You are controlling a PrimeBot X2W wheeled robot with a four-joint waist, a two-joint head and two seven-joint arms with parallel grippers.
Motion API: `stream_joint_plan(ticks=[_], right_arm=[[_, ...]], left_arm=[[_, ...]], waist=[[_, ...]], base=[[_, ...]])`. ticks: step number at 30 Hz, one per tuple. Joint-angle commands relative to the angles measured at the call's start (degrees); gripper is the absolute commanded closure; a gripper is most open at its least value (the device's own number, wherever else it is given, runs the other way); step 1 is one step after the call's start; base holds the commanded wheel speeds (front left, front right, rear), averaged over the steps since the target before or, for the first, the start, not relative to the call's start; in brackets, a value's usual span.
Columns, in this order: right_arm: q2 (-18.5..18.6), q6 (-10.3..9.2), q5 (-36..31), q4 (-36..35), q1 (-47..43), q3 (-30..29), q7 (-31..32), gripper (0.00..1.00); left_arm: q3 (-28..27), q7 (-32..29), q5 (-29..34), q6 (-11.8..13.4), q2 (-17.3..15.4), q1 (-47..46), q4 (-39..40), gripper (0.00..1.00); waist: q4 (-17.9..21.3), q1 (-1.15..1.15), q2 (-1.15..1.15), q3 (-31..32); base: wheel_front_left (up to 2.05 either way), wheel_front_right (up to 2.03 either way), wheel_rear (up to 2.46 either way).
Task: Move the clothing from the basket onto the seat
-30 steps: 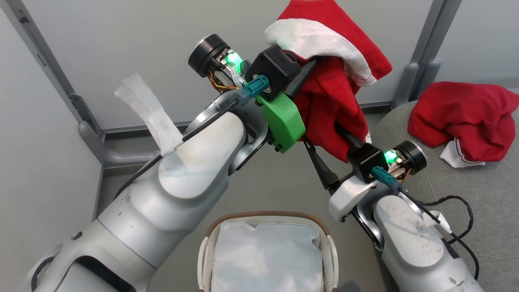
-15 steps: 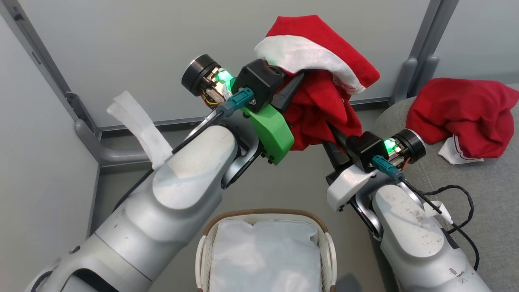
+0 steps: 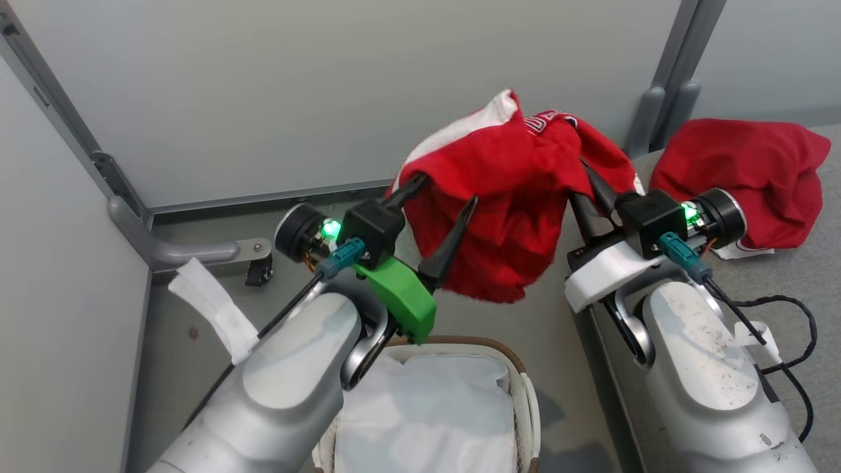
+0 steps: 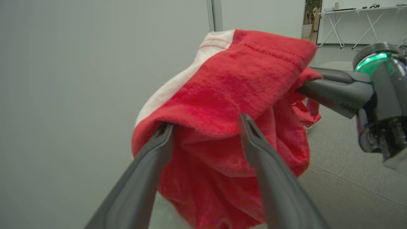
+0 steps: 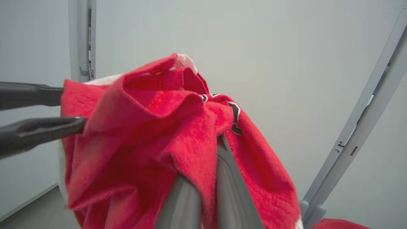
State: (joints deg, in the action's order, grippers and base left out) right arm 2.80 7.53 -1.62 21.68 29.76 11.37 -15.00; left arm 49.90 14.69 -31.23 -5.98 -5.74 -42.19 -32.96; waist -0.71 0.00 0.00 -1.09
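Across both my sets of fingers the clothing hung, above the basket. My right gripper was pinched shut on its edge; my left gripper stood spread, cloth draped over its tips. I judged the left should slip out without snagging before carrying to the seat beyond my right fingers.
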Motion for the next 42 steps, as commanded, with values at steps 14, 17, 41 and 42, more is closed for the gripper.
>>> stream_joint_plan(ticks=[14, 17, 41, 42], right_arm=[[0.18, -0.08, -2.80, -5.20, -5.44, -7.21, -0.28, 1.00], [0.17, -0.08, -3.02, -5.20, -6.11, -8.01, -0.28, 1.00], [1.23, -0.08, -4.85, -6.28, -5.88, -13.79, -0.28, 1.00], [1.24, -0.08, -4.82, -6.50, -5.95, -14.42, -0.28, 1.00]], left_arm=[[-8.36, 0.50, 2.44, 0.53, 1.00, 15.76, 1.31, 0.00], [-9.41, 0.51, 3.67, 0.17, 1.30, 17.54, 1.52, 0.00], [-10.40, 0.46, 7.09, -1.40, 2.73, 21.43, 6.58, 0.00], [-10.24, 0.46, 7.06, -1.43, 2.72, 21.21, 6.79, 0.00]], waist=[[0.59, 0.00, 0.00, 0.08], [0.82, 0.00, 0.00, 0.15], [15.16, 0.00, 0.00, -3.49], [15.75, 0.00, 0.00, -3.88]], base=[[0.00, 0.00, 0.00], [0.00, 0.00, 0.00], [0.00, 0.00, 0.00], [0.00, 0.00, 0.00]])
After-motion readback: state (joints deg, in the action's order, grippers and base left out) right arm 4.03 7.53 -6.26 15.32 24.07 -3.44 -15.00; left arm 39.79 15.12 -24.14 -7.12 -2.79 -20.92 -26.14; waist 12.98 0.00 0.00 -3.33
